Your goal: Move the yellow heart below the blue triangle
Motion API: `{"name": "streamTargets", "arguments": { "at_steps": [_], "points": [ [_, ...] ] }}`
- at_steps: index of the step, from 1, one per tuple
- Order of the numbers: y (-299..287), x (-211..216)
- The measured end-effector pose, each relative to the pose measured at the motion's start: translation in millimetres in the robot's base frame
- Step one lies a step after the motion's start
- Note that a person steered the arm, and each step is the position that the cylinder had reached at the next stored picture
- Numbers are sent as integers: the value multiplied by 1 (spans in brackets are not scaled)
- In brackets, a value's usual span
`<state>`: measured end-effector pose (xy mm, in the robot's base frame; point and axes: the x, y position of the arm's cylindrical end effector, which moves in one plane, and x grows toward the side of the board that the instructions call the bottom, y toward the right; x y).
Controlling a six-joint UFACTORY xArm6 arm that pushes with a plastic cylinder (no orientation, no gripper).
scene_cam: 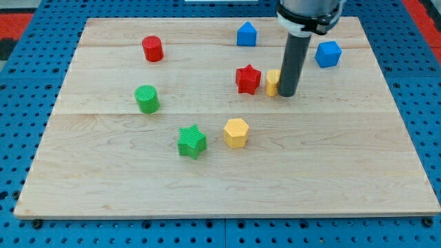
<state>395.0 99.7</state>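
The yellow heart lies right of centre in the upper half of the board, and the rod hides its right part. My tip rests on the board against the heart's right side. A red star sits just left of the heart, almost touching it. A blue block with a pointed top, apparently the blue triangle, stands near the view's top edge, above the red star. A blue cube lies to the right of the rod.
A red cylinder sits at the upper left and a green cylinder at the left. A green star and a yellow hexagon lie near the middle. The wooden board rests on a blue pegboard.
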Motion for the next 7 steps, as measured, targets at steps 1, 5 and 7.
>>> {"name": "streamTargets", "arguments": {
  "at_steps": [1,5,7],
  "points": [
    [-24,-23],
    [-28,-78],
    [48,-96]
  ]
}}
